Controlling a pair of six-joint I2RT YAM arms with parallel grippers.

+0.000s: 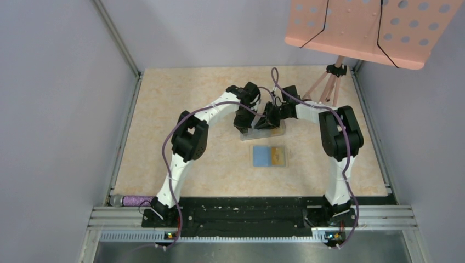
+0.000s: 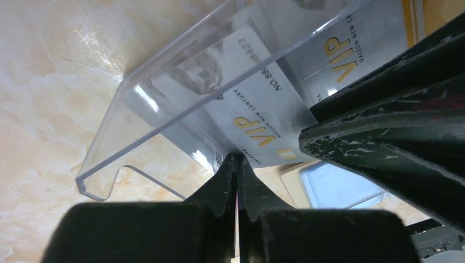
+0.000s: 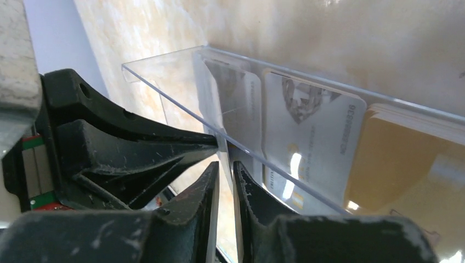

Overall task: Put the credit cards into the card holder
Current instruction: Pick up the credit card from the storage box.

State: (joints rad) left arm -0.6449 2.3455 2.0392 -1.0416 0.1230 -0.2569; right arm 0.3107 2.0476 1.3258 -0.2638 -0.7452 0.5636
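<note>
Step in hand, as judged: pulling one card out of stand.

- Left arm [image 1: 189,137] bent inward, wrist dipped toward frame centre.
- Left gripper [image 2: 237,164] pinched tight on lower edge of silver card [image 2: 263,118]; card leans inside clear stand [image 2: 109,159].
- Right gripper [image 3: 225,170] closing on stand wall, apparently to steady it.
- More cards [image 3: 312,137] in stand.
- Right arm [image 1: 340,134] folded in from right.
- Holder [image 1: 268,156] lies open just below stand, frame centre.

Next calls for: lift card clear, carry down to holder, line edge with slot.

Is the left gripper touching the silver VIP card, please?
Touching: in the left wrist view, the left gripper pinches the near edge of the silver VIP card.
</note>
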